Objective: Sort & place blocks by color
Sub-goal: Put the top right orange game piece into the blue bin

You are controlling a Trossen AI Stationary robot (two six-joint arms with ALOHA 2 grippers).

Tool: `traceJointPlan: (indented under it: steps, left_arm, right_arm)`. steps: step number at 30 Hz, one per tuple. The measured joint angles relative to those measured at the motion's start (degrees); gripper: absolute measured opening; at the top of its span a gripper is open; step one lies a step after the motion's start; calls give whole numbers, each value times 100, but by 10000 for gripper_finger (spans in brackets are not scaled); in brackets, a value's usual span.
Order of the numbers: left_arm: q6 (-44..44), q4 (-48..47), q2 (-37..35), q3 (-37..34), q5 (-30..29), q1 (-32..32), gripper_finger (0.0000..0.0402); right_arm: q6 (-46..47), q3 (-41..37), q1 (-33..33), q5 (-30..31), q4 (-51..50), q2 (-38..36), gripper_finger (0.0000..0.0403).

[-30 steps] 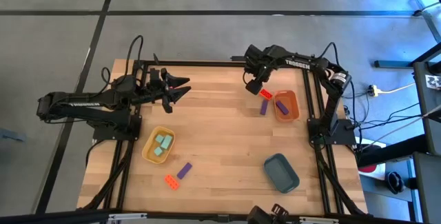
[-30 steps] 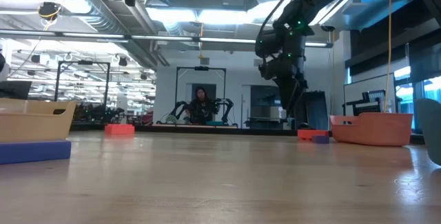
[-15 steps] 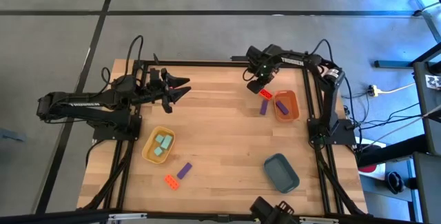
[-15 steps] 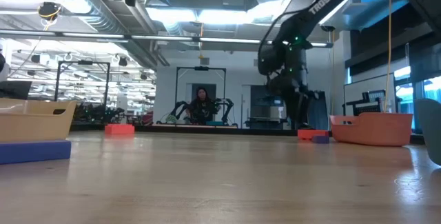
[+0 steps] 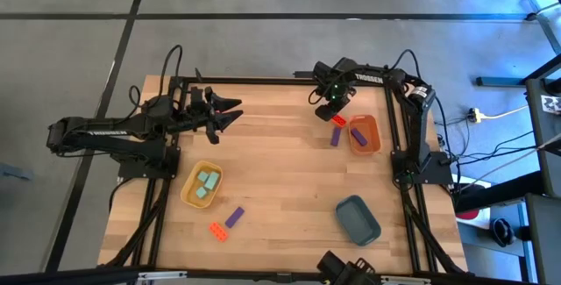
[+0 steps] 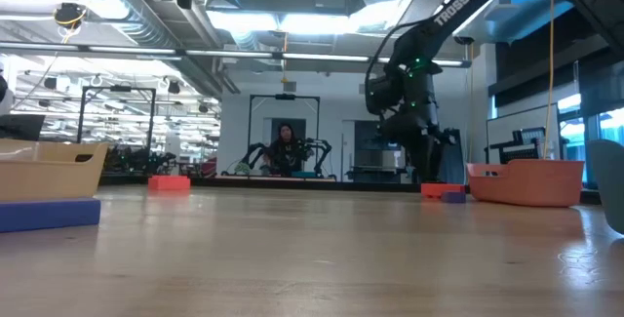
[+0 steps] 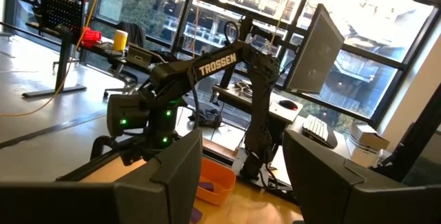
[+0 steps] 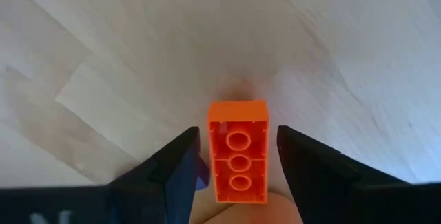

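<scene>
Lying between the open right tool's [image 8: 238, 165] fingers: orange block [image 8: 238, 160].

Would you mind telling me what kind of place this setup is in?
Probably a robotics lab or workshop: exposed ceiling ducts, another robot rig with a person far behind the table, and desks with monitors by large windows.

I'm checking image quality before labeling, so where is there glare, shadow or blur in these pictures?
Low view: bright ceiling lights, near tabletop soft, purple block blurred. Left wrist view: blown-out windows. Right wrist view: orange block sharp, faint shadow beyond it. High view: even light.
</scene>
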Motion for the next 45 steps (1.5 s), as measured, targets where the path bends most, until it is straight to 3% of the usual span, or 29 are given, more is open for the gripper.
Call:
traceJointPlan:
  steps: [9,23,32,45]
  left_arm:
    - [2,-4,-1,0,0,0,194]
    - [2,-6,-2,0,0,2,194]
    - [2,-8,0,0,2,0,194]
    - [-86,-6,0,0,173,0,194]
  right_arm:
    - [-200,2,-33,642,-120,0,197]
    - [128,11,-33,624,-7,177,197]
    - [332,11,-33,596,90,181,149]
    - [695,8,-37,583,203,188,146]
